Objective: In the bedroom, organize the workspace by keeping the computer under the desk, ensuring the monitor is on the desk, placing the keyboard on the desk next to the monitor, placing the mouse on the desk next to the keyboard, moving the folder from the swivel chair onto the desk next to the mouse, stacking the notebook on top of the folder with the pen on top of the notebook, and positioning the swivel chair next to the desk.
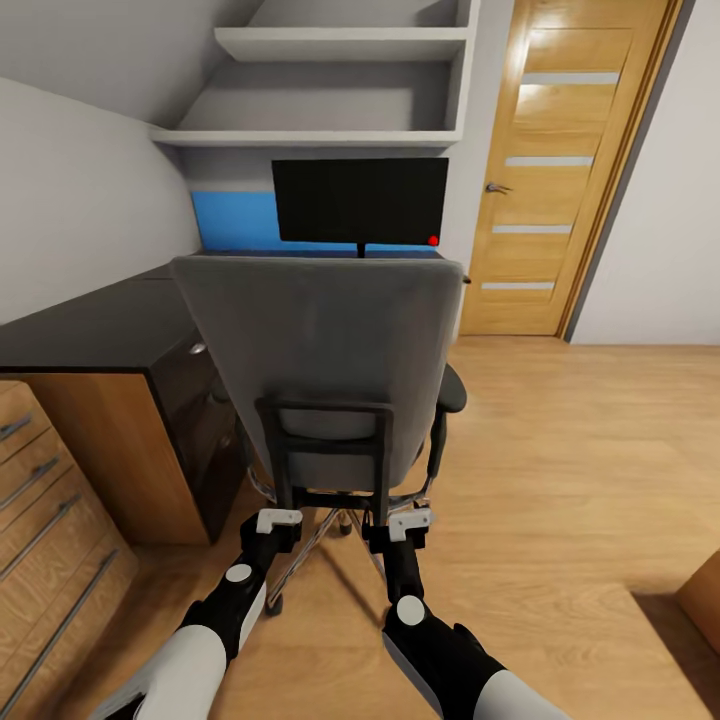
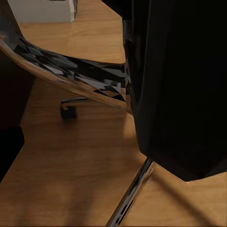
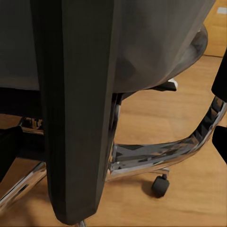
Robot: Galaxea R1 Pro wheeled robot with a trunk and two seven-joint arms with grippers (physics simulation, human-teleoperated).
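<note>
the grey upholstered swivel chair (image 1: 320, 350) on castors looked heavy but free-rolling; left hand (image 1: 272, 522) and right hand (image 1: 405, 524) sat at its black back frame, grip unclear.

We are seeing the swivel chair (image 1: 315, 340) back hiding the worktop (image 1: 90, 325) surface beyond our hands, covering the monitor (image 1: 360, 200) stand's foot. Our left hand (image 1: 278, 523) fingertips are lying hidden behind the chair's frame, grip unclear.

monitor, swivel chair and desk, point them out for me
monitor (image 1: 360, 200), head view, middle of the black screen
swivel chair (image 1: 320, 330), head view, grey backrest
desk (image 1: 90, 335), head view, glossy black top
</note>
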